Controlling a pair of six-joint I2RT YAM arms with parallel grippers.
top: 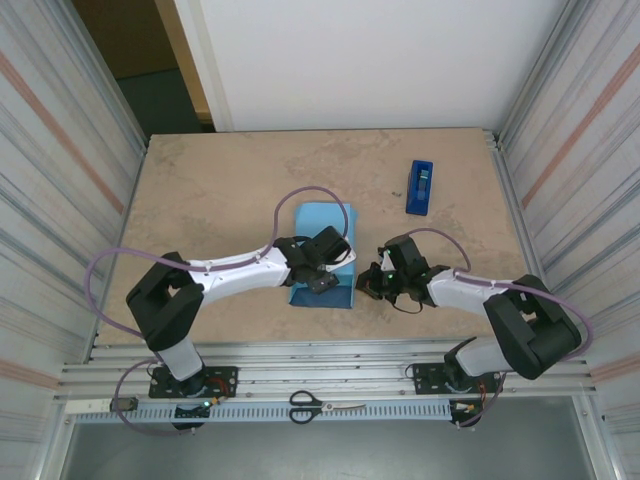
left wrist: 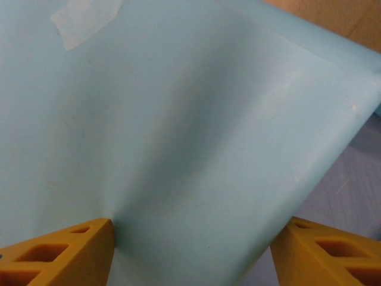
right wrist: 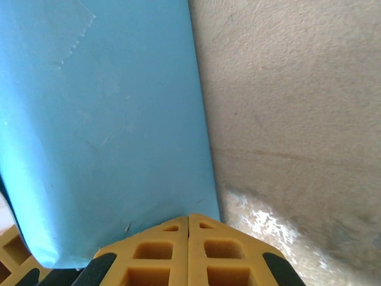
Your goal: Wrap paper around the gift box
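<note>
From the top, the paper [top: 322, 218] lies mid-worktop [top: 220, 190], with a tape dispenser [top: 420, 187] at its 2 o'clock. Up close, the right fingers [right wrist: 166, 250] are closed at its edge. The left fingers [left wrist: 65, 250] sit on both sides of it, and I cannot tell if they squeeze.

paper [left wrist: 196, 137]: smooth, matt | table [right wrist: 286, 89]: rough, mottled | walls [top: 60, 150]: striped sheeting
</note>
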